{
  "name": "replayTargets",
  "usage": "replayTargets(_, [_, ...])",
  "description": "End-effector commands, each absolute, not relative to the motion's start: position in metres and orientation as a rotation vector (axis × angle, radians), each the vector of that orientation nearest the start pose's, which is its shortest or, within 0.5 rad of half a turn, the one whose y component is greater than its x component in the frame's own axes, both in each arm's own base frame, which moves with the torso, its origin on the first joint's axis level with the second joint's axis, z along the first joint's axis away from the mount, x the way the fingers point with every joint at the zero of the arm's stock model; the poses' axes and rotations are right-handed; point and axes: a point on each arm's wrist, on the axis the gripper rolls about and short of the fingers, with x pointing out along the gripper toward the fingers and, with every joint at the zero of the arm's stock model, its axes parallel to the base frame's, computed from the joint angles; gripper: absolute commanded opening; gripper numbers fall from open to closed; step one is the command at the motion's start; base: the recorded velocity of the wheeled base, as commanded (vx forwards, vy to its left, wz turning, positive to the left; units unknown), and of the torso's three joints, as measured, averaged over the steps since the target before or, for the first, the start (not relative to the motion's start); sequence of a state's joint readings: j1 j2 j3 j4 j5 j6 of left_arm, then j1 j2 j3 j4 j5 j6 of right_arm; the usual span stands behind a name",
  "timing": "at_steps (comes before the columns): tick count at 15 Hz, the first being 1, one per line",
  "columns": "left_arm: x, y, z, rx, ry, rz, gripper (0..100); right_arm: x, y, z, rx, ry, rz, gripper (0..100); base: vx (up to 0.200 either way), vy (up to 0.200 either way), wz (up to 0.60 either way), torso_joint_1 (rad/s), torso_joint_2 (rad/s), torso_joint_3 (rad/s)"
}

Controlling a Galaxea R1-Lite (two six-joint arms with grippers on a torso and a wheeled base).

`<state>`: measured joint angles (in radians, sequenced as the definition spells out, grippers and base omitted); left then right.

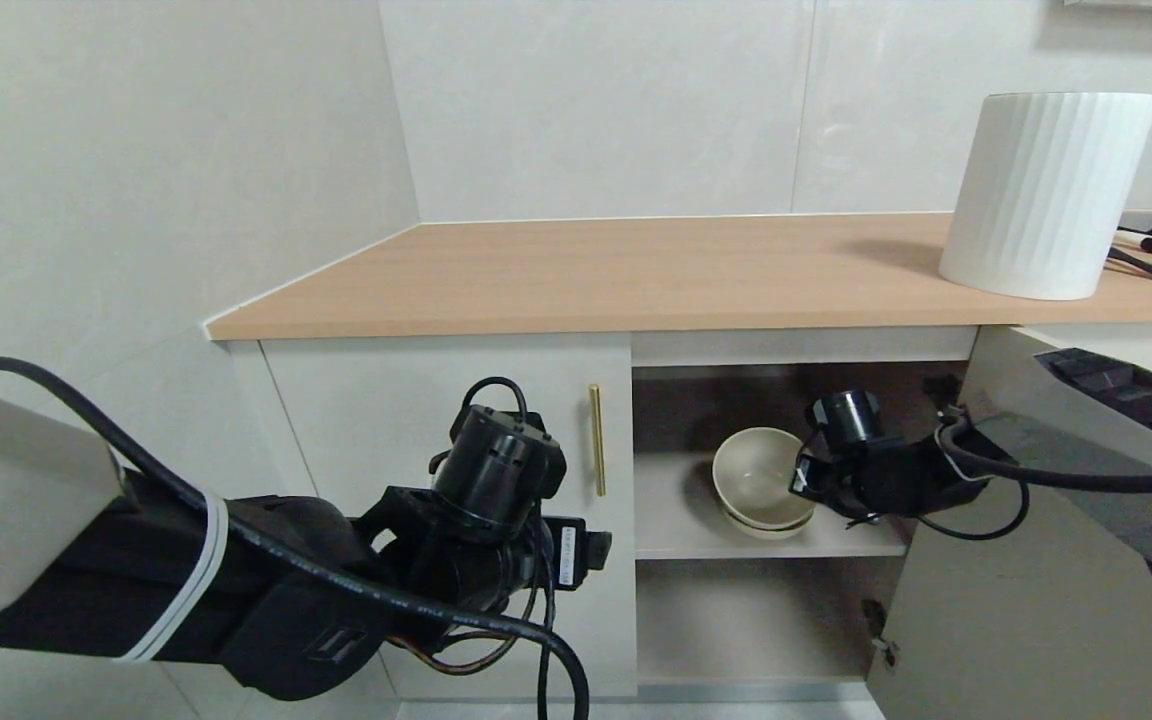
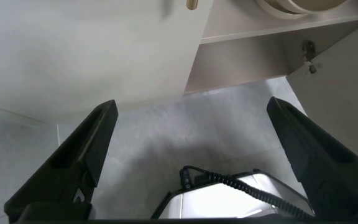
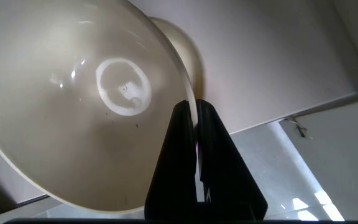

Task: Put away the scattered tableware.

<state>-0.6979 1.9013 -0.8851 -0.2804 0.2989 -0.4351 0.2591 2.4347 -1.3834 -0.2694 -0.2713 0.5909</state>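
Lighting: soft, even, diffuse; countertop (image 1: 636, 270) bright. Shadows: cabinet interior (image 1: 716, 400) dim; faint shadow left of white ribbed container (image 1: 1046, 190). Glare: small highlights inside bowl (image 3: 73, 93), right wrist view. Edges: head view bows slightly.

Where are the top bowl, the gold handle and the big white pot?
top bowl (image 1: 751, 475), head view, on its inside.
gold handle (image 1: 596, 440), head view, on the middle of the bar.
white pot (image 1: 1046, 195), head view, on its ribbed side.
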Motion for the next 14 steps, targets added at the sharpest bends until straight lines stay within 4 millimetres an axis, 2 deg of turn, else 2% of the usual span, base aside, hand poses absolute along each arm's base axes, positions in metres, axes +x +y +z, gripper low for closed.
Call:
replayTargets(1, [0.2564,-0.2064,0.1061,-0.06,0.715,-0.229,100,0.4407,0.1099,0.0047,0.356,0.726,-0.234,0,0.0,0.0,0.0,0.0,0.0,0.0])
replayTargets(10, [0.2561,-0.2062,0.1058,-0.059,0.716,-0.229,100,0.443,0.1098,0.0003,0.354,0.73,-0.237,0,0.0,0.0,0.0,0.0,0.0,0.0])
replayTargets(11, [0.2563,-0.2057,0.1063,-0.06,0.715,-0.228,100,0.4427,0.1097,0.0,0.353,0.731,-0.237,100,0.0,0.0,0.0,0.0,0.0,0.0])
replayTargets(14, [0.2567,-0.2047,0.1073,-0.063,0.712,-0.226,100,0.4421,0.1096,0.0,0.352,0.733,-0.236,100,0.0,0.0,0.0,0.0,0.0,0.0])
